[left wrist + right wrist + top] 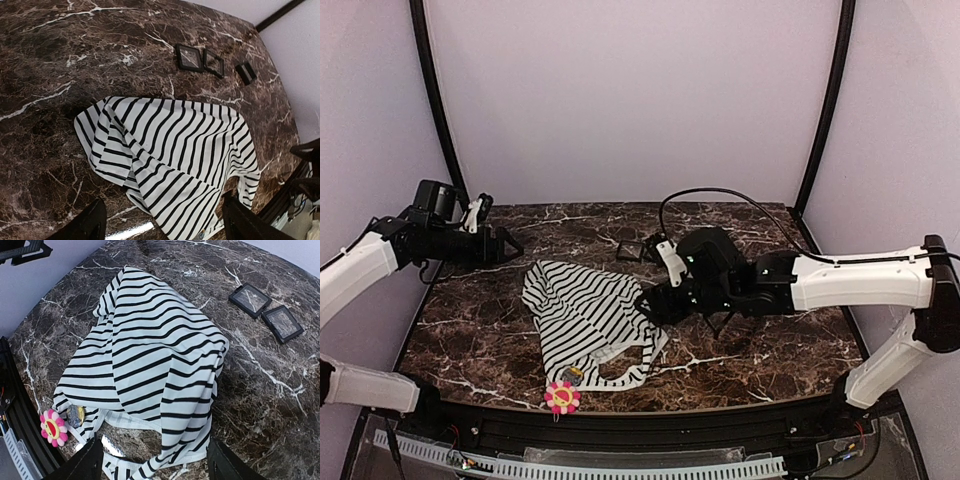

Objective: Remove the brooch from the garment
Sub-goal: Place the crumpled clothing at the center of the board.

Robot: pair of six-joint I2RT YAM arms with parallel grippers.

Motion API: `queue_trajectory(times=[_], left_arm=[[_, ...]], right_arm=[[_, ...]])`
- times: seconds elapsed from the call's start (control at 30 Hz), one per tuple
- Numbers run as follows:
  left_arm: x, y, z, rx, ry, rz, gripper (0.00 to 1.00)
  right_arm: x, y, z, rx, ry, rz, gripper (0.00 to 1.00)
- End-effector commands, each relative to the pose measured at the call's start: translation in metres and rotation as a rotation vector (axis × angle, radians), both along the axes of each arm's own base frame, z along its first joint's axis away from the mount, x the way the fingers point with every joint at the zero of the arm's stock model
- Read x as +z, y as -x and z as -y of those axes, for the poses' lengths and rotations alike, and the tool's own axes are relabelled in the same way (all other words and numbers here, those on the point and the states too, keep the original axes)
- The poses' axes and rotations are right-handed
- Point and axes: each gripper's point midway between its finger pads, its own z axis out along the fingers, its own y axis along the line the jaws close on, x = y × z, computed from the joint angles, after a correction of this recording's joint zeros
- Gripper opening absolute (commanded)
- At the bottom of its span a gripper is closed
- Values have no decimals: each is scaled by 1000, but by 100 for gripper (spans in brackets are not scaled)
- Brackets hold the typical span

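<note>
Brooch [53, 427] lies at the near corner of the garment [150, 365], right on the front edge of the table [770, 360], so a tug on the cloth could tip it over. The left gripper [508, 245] and right gripper [648, 303] are wide open and empty, well apart from it. A careless pinch would likely catch loose cloth and drag everything.

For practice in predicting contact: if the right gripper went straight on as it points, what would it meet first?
Probably the garment: the right gripper points at its striped cloth, though depth is unclear.
</note>
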Motion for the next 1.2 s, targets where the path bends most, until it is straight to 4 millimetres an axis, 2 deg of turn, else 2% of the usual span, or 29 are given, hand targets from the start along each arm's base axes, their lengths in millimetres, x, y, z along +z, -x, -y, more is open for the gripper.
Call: queue_trajectory(times=[0.0,0.03,0.1,0.13,0.17,0.3,0.43,0.6,0.67,0.9,1.17], left_arm=[[14,4,-11,117,75,93,90],[9,7,-8,131,110,70,92],[-21,17,-6,154,134,3,94],[-26,17,-5,161,143,-1,94],[-43,22,-5,175,145,-41,95],[-78,23,-1,203,163,-125,95],[-93,10,1,220,140,-140,96],[-103,-11,1,233,94,-129,98],[-114,-18,1,243,74,-148,98],[-133,-37,-9,298,-11,-155,81],[-150,-48,-12,305,-74,-173,77]], right_arm=[[-16,22,19,-10,34,-54,70],[-21,29,21,-8,45,-69,68],[-33,46,21,-1,60,-106,66],[-40,53,21,-4,65,-129,65],[-47,57,23,-15,70,-152,64],[-72,69,26,-49,70,-233,61],[-83,73,18,-55,66,-261,62],[-92,72,8,-68,37,-293,62],[-98,73,6,-77,40,-309,60],[-116,70,9,-119,74,-304,55],[-128,71,7,-137,96,-303,48]])
